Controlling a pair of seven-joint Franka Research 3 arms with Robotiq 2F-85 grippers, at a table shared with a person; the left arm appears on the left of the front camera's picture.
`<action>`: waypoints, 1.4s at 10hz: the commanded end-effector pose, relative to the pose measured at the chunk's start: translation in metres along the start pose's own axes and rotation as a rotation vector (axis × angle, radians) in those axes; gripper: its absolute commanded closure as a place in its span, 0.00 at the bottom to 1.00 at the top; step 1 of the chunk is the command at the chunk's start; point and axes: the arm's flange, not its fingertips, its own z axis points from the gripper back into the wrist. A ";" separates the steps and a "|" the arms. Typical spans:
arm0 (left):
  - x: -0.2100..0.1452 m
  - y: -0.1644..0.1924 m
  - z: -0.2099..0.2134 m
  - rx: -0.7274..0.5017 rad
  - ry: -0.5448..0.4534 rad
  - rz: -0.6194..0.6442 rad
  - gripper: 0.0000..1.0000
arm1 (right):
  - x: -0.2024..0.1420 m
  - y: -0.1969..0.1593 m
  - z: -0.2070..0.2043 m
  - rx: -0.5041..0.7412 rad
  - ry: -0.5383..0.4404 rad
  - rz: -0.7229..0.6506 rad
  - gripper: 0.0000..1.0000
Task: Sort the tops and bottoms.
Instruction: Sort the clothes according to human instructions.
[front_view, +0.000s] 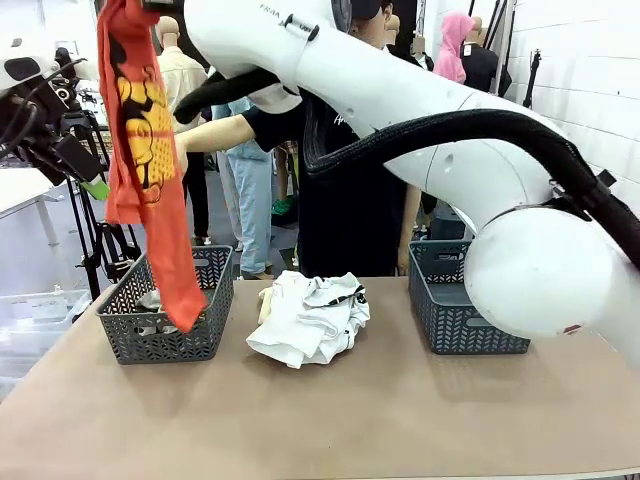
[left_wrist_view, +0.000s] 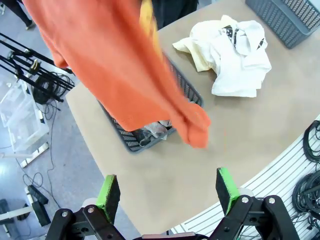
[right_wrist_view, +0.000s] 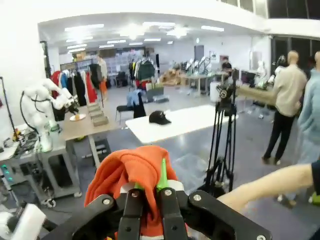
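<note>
Right gripper (right_wrist_view: 148, 187) grips the red-orange T-shirt (front_view: 145, 150), upper left; hem hangs past the basket (front_view: 135, 340) rim, could spill out. Left gripper (left_wrist_view: 169, 192) released.

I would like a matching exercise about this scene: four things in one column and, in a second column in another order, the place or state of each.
Column A
1. red-orange T-shirt
2. white T-shirt
3. left pincer
4. right basket

Column B
a. open, holding nothing
b. crumpled at the middle of the table
c. standing on the table's right side
d. hanging from the shut right pincer

Pairs: 1-d, 2-b, 3-a, 4-c
</note>
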 end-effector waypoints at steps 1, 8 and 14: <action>0.002 0.000 0.001 0.001 -0.003 0.006 0.00 | 0.054 -0.049 -0.170 0.009 0.135 -0.085 1.00; 0.002 0.000 0.001 0.001 -0.003 0.006 0.00 | -0.052 -0.017 -0.024 0.008 0.185 -0.091 1.00; 0.002 0.000 0.001 0.001 -0.003 0.006 0.00 | -0.184 -0.053 -0.077 0.017 0.546 -0.238 1.00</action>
